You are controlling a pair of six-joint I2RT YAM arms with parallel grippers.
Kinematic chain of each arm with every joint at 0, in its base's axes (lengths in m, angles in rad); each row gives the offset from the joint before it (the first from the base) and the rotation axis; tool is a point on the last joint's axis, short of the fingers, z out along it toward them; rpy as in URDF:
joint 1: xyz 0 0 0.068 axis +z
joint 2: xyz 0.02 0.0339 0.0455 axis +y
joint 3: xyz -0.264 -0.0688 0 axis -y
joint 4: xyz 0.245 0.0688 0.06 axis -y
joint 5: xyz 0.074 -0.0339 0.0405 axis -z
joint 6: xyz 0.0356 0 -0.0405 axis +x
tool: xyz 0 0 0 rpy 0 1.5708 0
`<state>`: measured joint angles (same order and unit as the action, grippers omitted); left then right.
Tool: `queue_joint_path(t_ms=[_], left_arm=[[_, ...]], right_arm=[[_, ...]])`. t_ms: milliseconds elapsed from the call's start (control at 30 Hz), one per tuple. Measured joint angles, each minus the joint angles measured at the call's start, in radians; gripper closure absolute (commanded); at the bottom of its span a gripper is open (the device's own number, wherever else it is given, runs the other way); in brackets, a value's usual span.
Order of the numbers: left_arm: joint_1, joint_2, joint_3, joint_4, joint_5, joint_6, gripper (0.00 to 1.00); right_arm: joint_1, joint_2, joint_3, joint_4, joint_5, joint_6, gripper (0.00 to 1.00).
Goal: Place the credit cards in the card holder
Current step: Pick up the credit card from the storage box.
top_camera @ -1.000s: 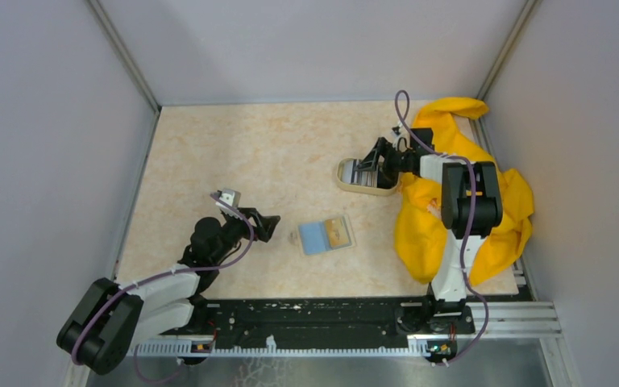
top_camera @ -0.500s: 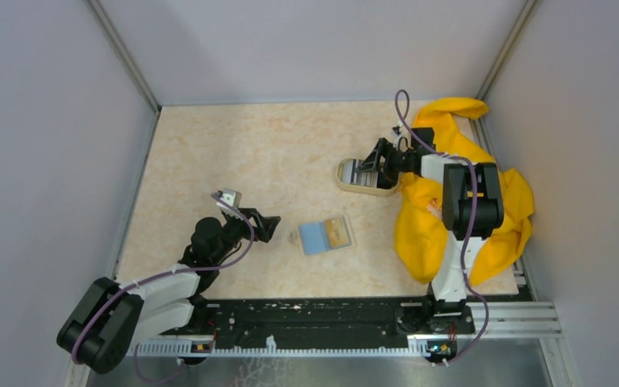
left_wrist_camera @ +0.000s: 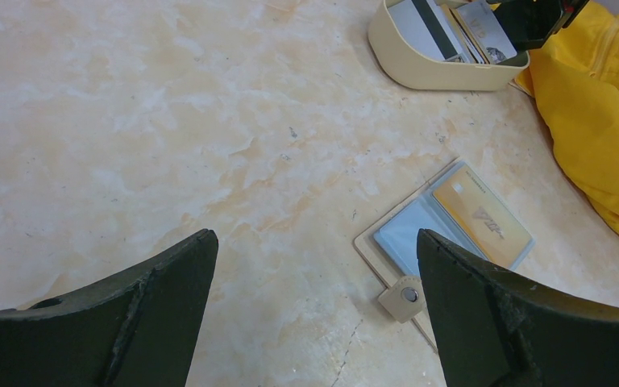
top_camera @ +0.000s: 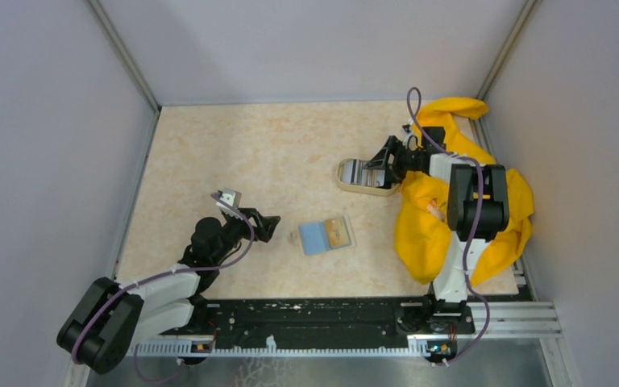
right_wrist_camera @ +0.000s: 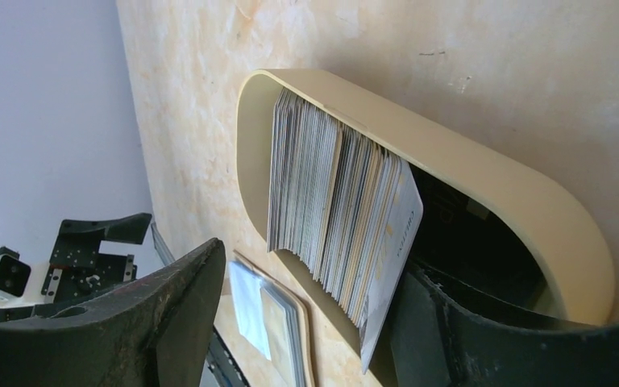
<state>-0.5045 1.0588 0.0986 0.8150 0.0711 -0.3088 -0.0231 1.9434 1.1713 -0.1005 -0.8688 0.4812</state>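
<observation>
The credit cards stand edge-on as a striped stack in an oval beige dish; in the top view the credit cards fill the dish's left part. My right gripper is open around the stack, with one finger inside the dish behind the last card and the other above the cards. The card holder lies open and flat at mid-table, light blue inside, with a gold card in its right pocket. My left gripper is open and low over bare table, just left of the holder's snap tab.
A big yellow cloth is heaped at the right under my right arm, touching the dish's right end. Grey walls close in the table on three sides. A black rail runs along the near edge.
My right arm has shifted slightly to the right and its jaws have narrowed a little around the stack. The left arm and the card holder have not moved.
</observation>
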Motion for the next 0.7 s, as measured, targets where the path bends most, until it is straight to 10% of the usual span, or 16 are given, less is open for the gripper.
queue_joint_path(t_ms=[333,700], left_arm=[[0.000,0.000,0.000,0.000,-0.001,0.000,0.01],[-0.005,0.000,0.000,0.000,-0.001,0.000,0.01]], right_arm=[[-0.027,-0.009,0.000,-0.042,0.022,-0.024,0.48],[-0.045,-0.011,0.000,-0.099,0.116,-0.060,0.89]])
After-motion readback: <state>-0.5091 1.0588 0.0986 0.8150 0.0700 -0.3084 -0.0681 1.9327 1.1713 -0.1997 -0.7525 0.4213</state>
